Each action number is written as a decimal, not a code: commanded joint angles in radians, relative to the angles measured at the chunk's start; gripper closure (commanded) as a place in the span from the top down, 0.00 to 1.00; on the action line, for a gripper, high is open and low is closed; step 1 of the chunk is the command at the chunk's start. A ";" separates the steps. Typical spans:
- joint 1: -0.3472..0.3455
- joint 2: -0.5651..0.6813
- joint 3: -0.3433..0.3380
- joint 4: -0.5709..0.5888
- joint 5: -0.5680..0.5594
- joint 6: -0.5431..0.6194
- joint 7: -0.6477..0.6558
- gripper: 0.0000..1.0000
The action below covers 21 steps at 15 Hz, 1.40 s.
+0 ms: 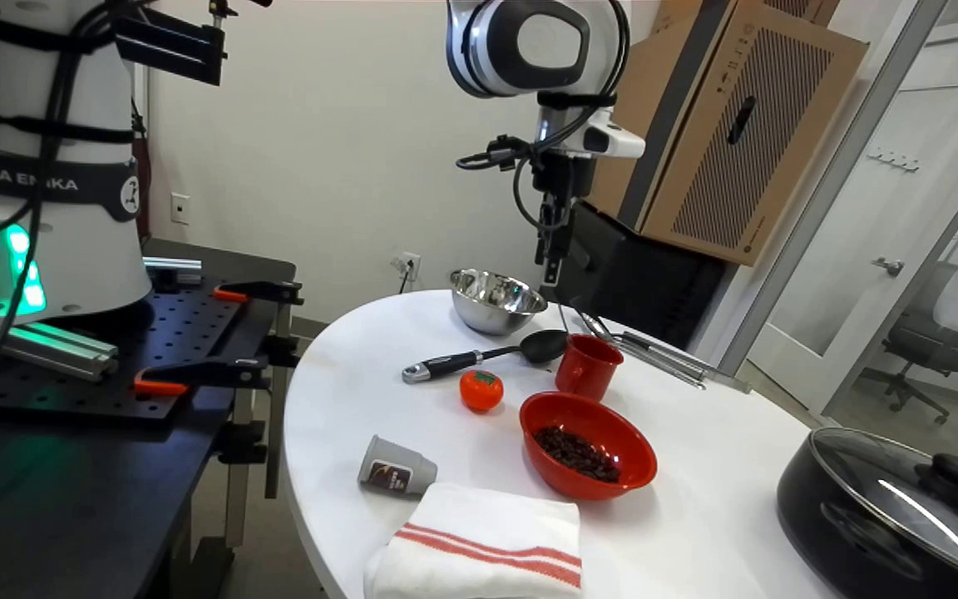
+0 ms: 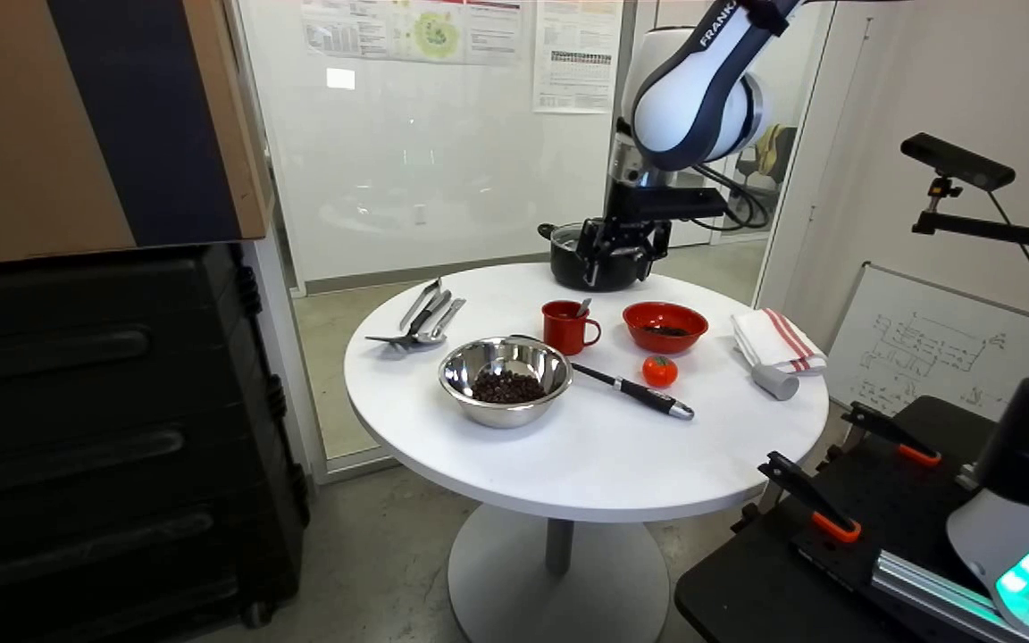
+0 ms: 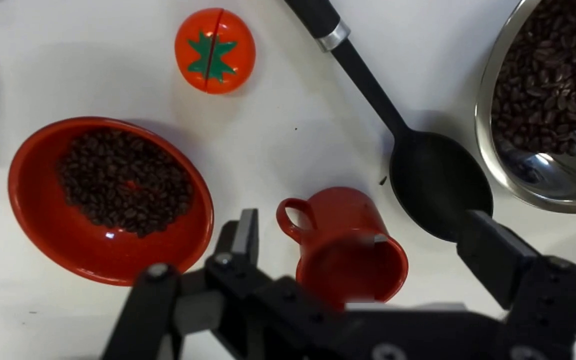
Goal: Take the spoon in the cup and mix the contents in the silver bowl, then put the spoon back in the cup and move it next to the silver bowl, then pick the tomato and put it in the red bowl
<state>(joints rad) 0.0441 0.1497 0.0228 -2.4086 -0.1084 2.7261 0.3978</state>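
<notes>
**Jaws spread wide above the small red handled cup (image 3: 345, 215)**

The black jaws are released and stand far apart. In the wrist view the cup shows in the gap between them, lower down, on the round white desk (image 2: 613, 464). Leaning in the cup is the thin metallic spoon (image 2: 584, 306), its handle poking up past the rim; the jaws do not touch that handle.

Just beside the cup lies the large black-headed serving spoon (image 3: 438, 180), its oval head between the cup and the shiny round silver bowl (image 2: 506, 414), which holds dark beans (image 3: 543, 75). On the handle side of the cup sits the wide glossy red bowl (image 3: 78, 240), also holding beans. The round red-orange tomato (image 3: 215, 51) with a green star-shaped top rests on the desk between the red bowl and the serving spoon's handle.

Farther out, a grey tapered tumbler (image 1: 404, 457) lies on its side by the folded white towel (image 1: 496, 520) with red stripes, and a black pot (image 1: 828, 516) with a glass lid stands near the desk's edge.
</notes>
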 commanded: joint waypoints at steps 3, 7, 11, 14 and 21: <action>0.020 0.005 -0.025 -0.008 0.012 0.024 0.028 1.00; 0.035 0.045 -0.039 0.006 0.014 0.054 0.117 1.00; 0.079 0.104 -0.060 0.036 -0.014 0.082 0.188 1.00; 0.120 0.151 -0.078 0.084 -0.020 0.063 0.209 1.00; 0.186 0.216 -0.143 0.190 -0.044 0.014 0.228 1.00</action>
<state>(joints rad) 0.1972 0.3280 -0.0827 -2.2800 -0.1242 2.7801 0.5984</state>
